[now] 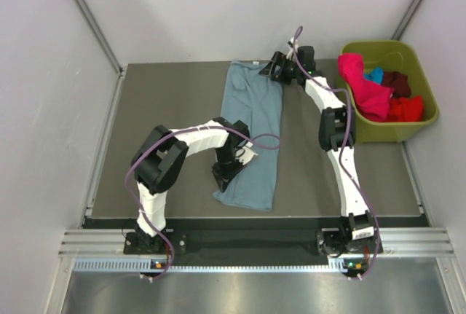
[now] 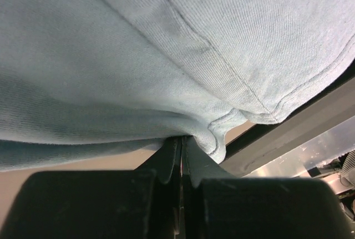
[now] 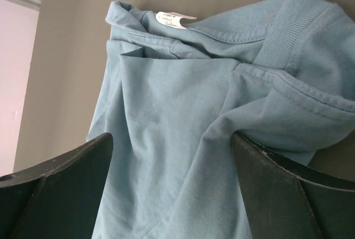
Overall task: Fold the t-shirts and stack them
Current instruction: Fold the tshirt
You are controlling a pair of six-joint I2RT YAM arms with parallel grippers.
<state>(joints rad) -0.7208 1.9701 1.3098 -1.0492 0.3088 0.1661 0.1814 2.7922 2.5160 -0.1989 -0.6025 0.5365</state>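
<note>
The left gripper (image 2: 182, 142) was pinched shut on the hem (image 2: 222, 123) of the grey-blue tee (image 1: 256, 114), which stretched away to the right gripper (image 1: 277, 66), its jaws wide apart over the collar (image 3: 233, 31). Folding was midway, I judge; next those jaws must close on the collar.

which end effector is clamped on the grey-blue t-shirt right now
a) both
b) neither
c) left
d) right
c: the left end effector is shut on the hem of the grey-blue t-shirt, while the right end effector stands open over the collar end, gripping nothing.
</note>
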